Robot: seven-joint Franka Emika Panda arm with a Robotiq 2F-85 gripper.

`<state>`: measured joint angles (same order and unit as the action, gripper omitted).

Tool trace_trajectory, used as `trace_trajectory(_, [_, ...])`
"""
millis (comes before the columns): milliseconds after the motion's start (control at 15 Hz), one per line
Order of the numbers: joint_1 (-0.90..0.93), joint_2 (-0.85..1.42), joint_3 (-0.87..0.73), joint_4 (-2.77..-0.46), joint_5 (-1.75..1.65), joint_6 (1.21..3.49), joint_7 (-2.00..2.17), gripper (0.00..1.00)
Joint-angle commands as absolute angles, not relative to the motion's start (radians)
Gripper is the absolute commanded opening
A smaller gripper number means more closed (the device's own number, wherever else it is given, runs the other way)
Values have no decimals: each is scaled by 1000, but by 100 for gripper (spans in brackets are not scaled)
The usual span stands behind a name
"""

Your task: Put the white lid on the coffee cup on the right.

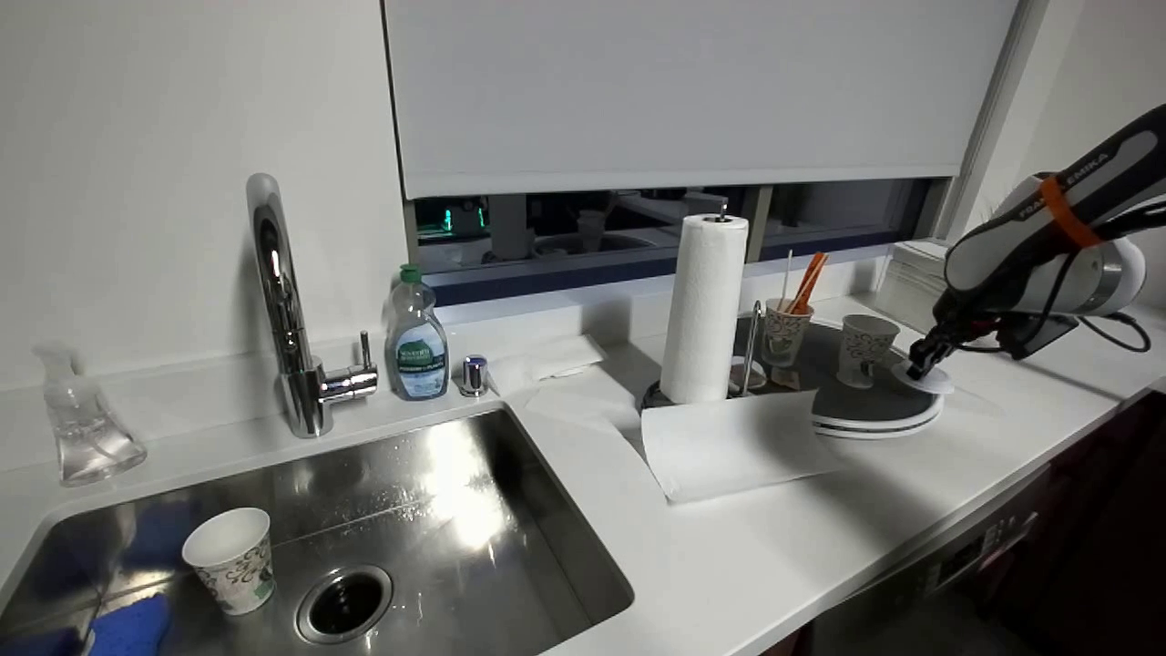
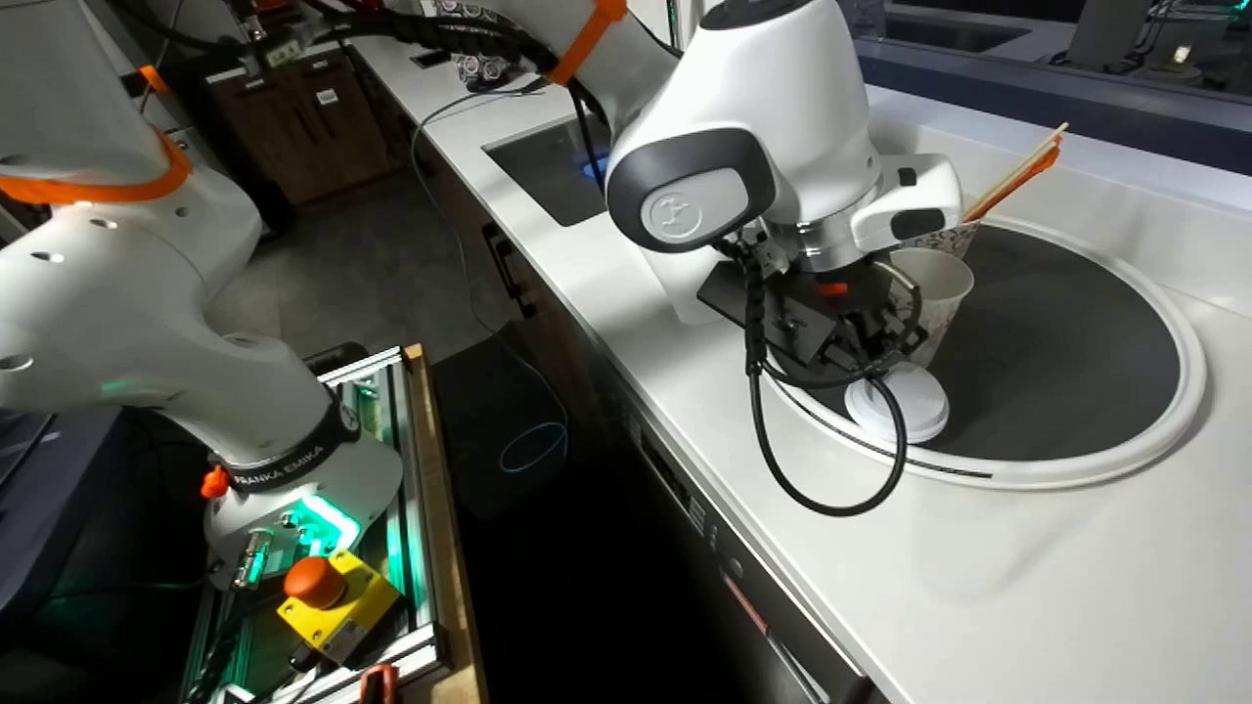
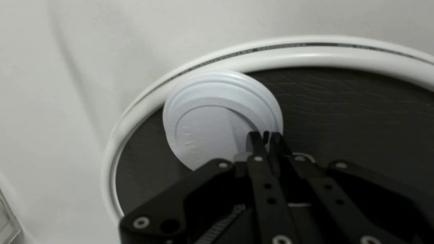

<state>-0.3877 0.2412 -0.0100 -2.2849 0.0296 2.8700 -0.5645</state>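
Our tool (image 3: 266,137) stands with its fingers nearly pressed together at the edge of the white lid (image 3: 206,125), and we judge that they pinch its lip, though the contact itself is buried under the black tips. That lid lies low, overlapping the rim of the round tray (image 3: 322,56) in the wrist view, embossed face up; we cannot tell whether it bears on the rim or hangs just above. Our coming move turns on height: the patterned paper coffee cup (image 1: 864,351), which we take for the task's cup, stands upright just beside the lid, left of it in an exterior view, with its mouth above the lid's level. We would lift before carrying across, or the lid may knock the cup's wall. Whether lid and cup touch is unclear. Our wrist view leaves the cup out, and in an exterior view the black cable (image 2: 829,509) crosses the lid while the tool's body covers part of the cup. Farther off, a similar cup (image 2: 954,238) with stir sticks (image 2: 1017,174) is mostly hidden; past it, in an exterior view, stands the paper-towel roll (image 1: 706,305).
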Motion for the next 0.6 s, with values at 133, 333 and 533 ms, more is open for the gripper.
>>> trace_trajectory(133, [-277, 37, -188, -2389, -255, 2751, -379, 2])
trace_trajectory(333, [-257, -54, -210, -2410, -425, 2800, -311, 2])
trace_trajectory(533, [-242, -92, -180, -2366, -547, 2825, -263, 2])
